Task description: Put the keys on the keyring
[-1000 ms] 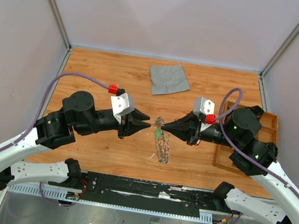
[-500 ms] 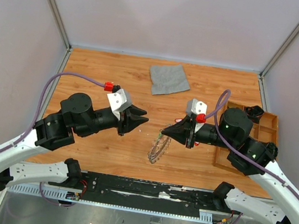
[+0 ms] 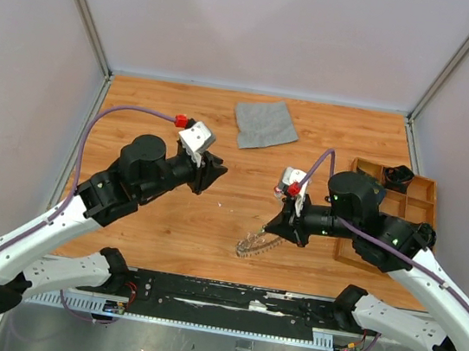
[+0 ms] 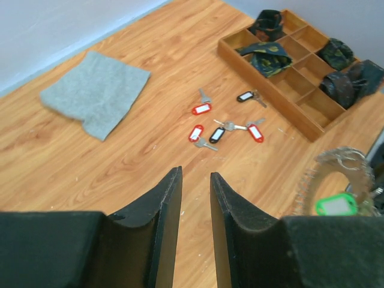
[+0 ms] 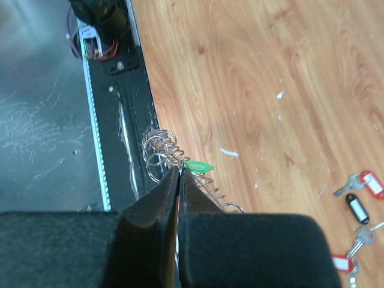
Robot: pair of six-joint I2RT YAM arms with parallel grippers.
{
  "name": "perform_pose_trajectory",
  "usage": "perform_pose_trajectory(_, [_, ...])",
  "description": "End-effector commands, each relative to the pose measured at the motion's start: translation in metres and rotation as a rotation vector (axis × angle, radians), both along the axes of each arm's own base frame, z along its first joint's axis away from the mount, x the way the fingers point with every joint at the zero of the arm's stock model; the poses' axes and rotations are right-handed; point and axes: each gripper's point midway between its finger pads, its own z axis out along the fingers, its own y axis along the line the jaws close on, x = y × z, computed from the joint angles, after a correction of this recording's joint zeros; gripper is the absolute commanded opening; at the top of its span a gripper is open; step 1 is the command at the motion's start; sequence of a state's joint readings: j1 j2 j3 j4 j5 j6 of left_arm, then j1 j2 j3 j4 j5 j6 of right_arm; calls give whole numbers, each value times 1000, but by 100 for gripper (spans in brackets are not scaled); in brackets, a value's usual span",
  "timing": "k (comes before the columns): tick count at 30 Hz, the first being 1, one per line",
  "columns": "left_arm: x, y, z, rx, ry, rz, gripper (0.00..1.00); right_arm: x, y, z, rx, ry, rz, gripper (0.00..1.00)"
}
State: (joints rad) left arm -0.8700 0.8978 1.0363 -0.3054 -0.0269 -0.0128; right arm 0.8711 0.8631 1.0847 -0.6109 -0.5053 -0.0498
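Silvery keyring (image 3: 258, 243) is held high over the front-centre of the worktop (image 3: 192, 231), its rim pinched in the right jaws, which are pressed tight on it. One green-tagged key (image 4: 336, 205) is on it. Loose keys (image 4: 217, 135): I count five, three red tags and two black, lying at all angles straight ahead of the left jaws. Those are part-spread, empty and well apart from them. One grey cloth (image 4: 96, 90), one wooden tray (image 4: 264, 91).

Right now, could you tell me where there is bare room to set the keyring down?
Bare wood lies left of the grey cloth, and between cloth and left fingers. Crowded: beside the wooden tray, where loose keys lie.
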Motion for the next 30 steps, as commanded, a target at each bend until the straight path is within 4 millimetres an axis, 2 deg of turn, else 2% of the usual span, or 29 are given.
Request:
perform_pose_trajectory(1, [17,6,2,-61,9,32,31,-15,-12,-20,-109,86,15,1])
perform_pose_trajectory(6, [29,15,-8,-47,11,65,32,-16,-8,-55,-240,194,52,3])
perform_pose_trajectory(10, [32,18,-18,-25,19,69,32,-6,11,-89,-341,273,108,3])
perform_pose_trajectory(14, [34,26,-27,0,22,89,32,21,30,-116,-433,312,113,1])
perform_pose_trajectory(24, [40,54,-37,30,14,189,32,89,98,-157,-463,367,107,2])
perform_pose_trajectory(27, [44,61,-42,44,13,226,32,116,111,-172,-466,333,41,10])
perform_pose_trajectory(30, [46,63,-50,48,28,235,32,143,118,-170,-422,257,-52,29])
